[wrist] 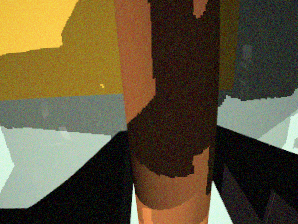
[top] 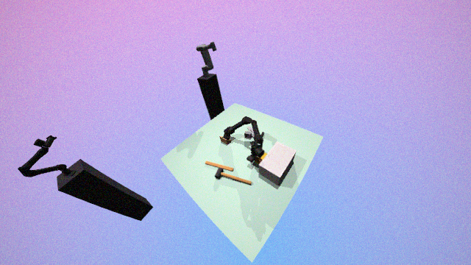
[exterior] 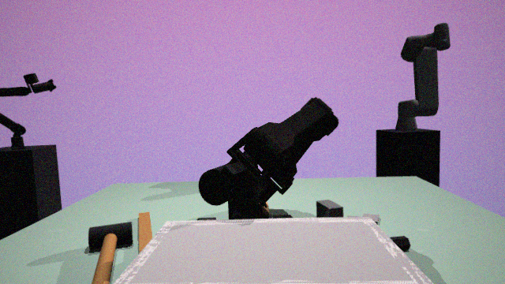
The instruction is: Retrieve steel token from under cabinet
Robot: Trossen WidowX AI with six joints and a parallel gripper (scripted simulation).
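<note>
1. Orange flat bar (top: 218,165) (exterior: 144,226) lies at the left on the table (top: 191,158) (exterior: 442,221).
2. Black-headed mallet (top: 218,173) (exterior: 110,237) lies just beside it, its wooden handle pointing right.
3. The gripper (top: 257,160) (exterior: 246,207) (wrist: 165,136) is partly open, its fingers closed around a round brown rod (wrist: 172,100).
4. Yellow marked area (top: 263,157) (wrist: 35,65) shows between gripper and cabinet.
5. The pale-topped cabinet (top: 278,160) (exterior: 268,252) stands at the right; the steel token's place cannot be made out.

On the table, the hammer (top: 236,178) (exterior: 104,258) lies beside a flat strip (top: 219,165) (exterior: 144,230). Both are near the cabinet (top: 277,160) (exterior: 272,252).
</note>
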